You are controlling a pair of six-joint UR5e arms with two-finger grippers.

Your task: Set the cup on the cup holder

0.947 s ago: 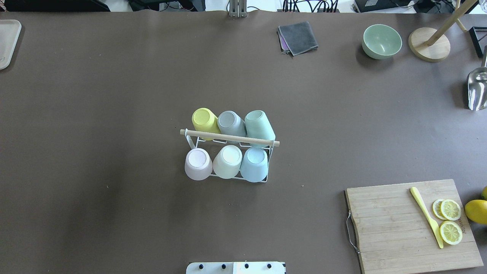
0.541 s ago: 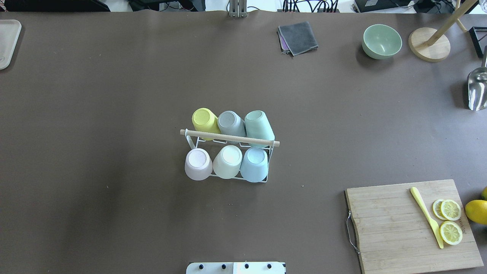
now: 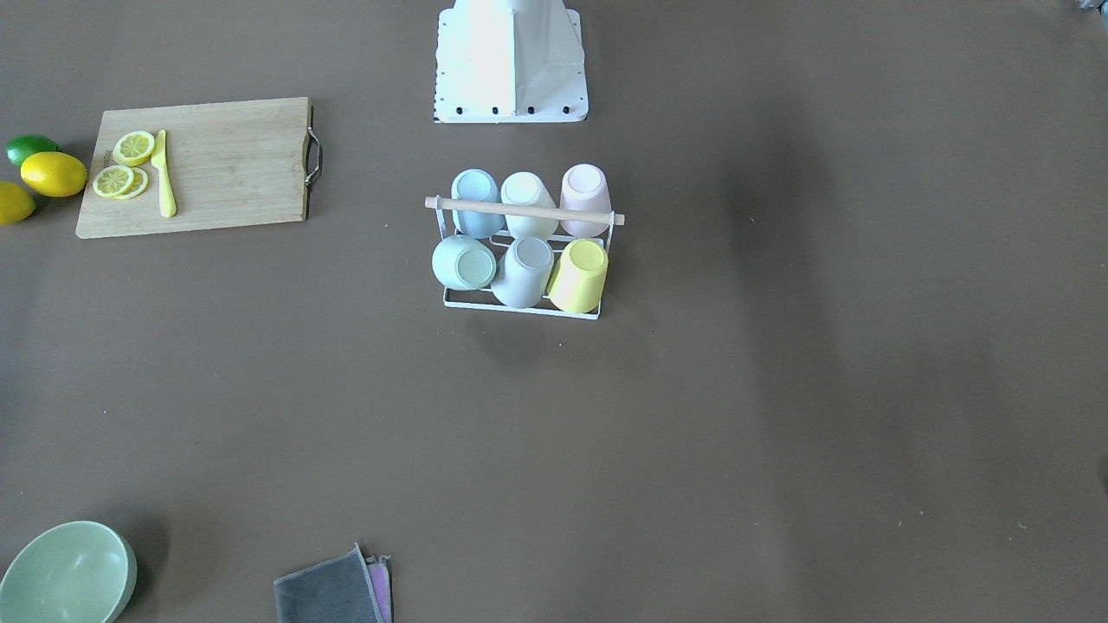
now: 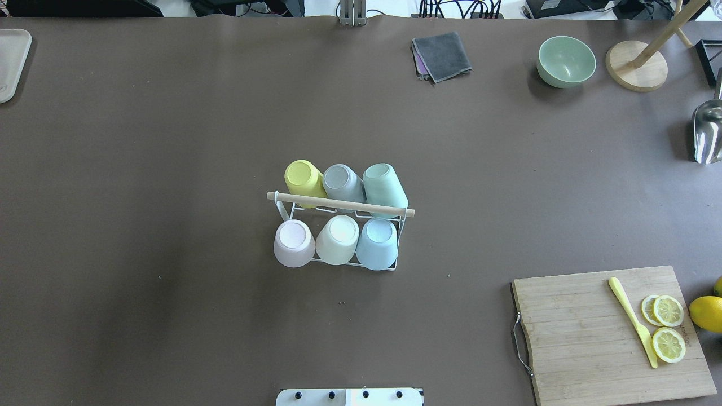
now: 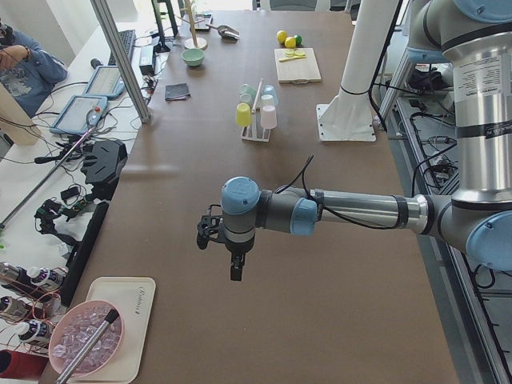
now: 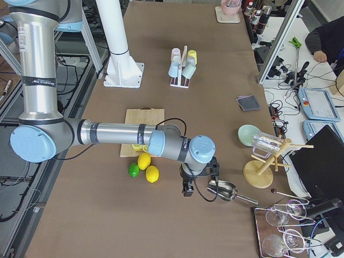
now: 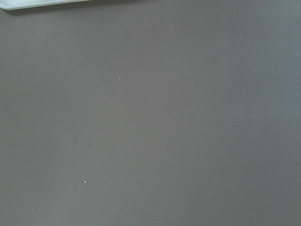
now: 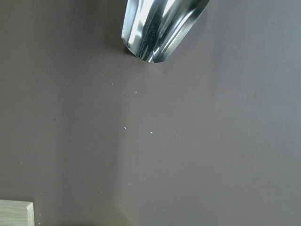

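The cup holder [image 4: 340, 204], a white wire rack with a wooden rod on top, stands mid-table, also in the front-facing view [image 3: 519, 209]. Several pastel cups sit upside down on it: yellow [image 4: 303, 177], grey [image 4: 340, 181] and mint [image 4: 383, 186] in the far row, pink [image 4: 293, 241], cream [image 4: 337, 238] and blue [image 4: 377, 242] in the near row. My left gripper [image 5: 232, 264] hovers over bare table far to the left. My right gripper [image 6: 188, 188] hovers beside a metal scoop [image 8: 160, 28]. I cannot tell whether either is open or shut.
A cutting board [image 4: 598, 338] with lemon slices and a yellow knife lies front right, lemons beside it. A green bowl [image 4: 566, 61], a grey cloth [image 4: 441, 55] and a wooden stand [image 4: 636, 65] are at the back right. A tray [image 4: 11, 62] sits back left.
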